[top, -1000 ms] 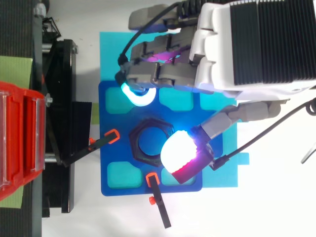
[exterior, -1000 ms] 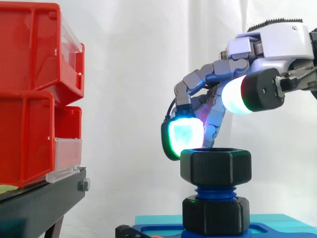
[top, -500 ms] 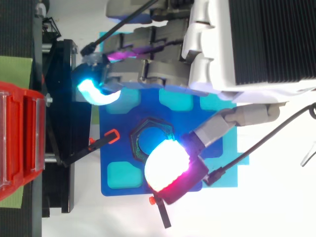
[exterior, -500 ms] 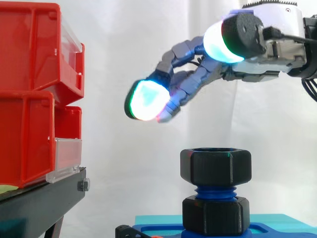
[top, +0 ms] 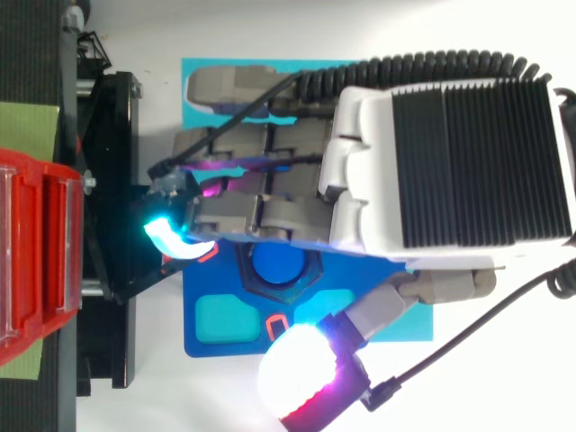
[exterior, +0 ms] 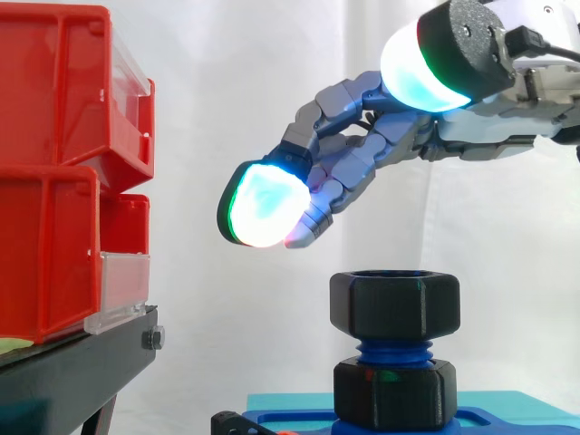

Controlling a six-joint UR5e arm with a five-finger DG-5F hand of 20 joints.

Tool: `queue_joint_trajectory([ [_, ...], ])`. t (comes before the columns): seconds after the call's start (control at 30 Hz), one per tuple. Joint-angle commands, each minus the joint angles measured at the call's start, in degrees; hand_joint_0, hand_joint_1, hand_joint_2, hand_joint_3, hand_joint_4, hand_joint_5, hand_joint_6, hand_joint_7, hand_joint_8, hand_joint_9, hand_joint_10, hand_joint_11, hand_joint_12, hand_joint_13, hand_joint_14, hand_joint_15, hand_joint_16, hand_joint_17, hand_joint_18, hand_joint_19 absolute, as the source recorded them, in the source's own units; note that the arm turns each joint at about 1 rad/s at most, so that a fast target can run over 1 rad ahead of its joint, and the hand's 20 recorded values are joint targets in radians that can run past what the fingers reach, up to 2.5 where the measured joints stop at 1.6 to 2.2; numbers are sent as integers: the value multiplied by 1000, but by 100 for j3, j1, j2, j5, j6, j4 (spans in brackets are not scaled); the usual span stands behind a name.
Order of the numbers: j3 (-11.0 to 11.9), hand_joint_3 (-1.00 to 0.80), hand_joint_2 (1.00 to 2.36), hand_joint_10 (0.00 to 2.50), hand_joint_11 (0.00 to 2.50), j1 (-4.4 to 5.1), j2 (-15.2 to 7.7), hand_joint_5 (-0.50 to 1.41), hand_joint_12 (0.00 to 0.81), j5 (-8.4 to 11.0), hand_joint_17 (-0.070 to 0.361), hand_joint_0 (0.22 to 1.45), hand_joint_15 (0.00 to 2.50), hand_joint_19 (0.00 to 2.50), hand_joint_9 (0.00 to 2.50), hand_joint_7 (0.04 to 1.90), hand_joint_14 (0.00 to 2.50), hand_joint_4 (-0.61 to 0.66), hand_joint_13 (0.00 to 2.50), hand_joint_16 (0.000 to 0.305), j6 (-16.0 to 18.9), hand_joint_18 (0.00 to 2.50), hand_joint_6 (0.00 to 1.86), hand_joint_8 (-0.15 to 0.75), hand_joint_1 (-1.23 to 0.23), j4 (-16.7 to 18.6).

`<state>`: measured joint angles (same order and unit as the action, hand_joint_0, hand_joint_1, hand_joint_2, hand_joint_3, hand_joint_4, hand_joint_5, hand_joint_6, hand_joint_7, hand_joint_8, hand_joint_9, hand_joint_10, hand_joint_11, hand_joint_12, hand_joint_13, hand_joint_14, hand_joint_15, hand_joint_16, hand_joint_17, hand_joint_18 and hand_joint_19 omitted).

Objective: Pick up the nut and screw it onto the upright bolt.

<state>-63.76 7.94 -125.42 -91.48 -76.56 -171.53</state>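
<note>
Hovering above the nut (exterior: pixel 394 304) and clear of it, the hand (exterior: pixel 362 161) has its fingers stretched out and relaxed, grasping nothing; the glowing pads point left and down. Nut sits on top of the upright blue bolt (exterior: pixel 393 350), thread showing beneath it, above a black hex collar (exterior: pixel 394 391). Bolt stands on a blue plate (top: pixel 225 346). Red bins (exterior: pixel 54 172) on a black stand (exterior: pixel 72 372), well to the left

Two red bins (exterior: pixel 59 172) sit stacked on a black stand (exterior: pixel 77 372), the upper one set a little further back. A clear panel (exterior: pixel 122 290) fronts the lower bin, just above the stand's top edge. A green sheet (top: pixel 31 130) lies on the stand. Beside the stand, a blue plate (top: pixel 225 346) rests on a teal mat (exterior: pixel 290 400). A white curtain (exterior: pixel 236 91) hangs behind the stand.
</note>
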Motion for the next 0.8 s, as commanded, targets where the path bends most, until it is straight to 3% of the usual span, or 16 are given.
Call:
queue_joint_trajectory([
  [0.0,-5,-500,1000,0,0,67,0,-103,277,60,63,509,0,0,574,689,0,198,359,28,1,0,502,207,-67,-126],
  [0.3,-14,-500,1000,0,0,164,0,-71,275,175,61,516,0,0,613,861,0,222,399,27,1,23,504,225,-70,-425],
  [0.77,-23,-500,1000,0,0,164,0,-43,273,183,57,523,0,0,665,1042,0,231,475,25,-8,96,505,239,-108,-539],
])
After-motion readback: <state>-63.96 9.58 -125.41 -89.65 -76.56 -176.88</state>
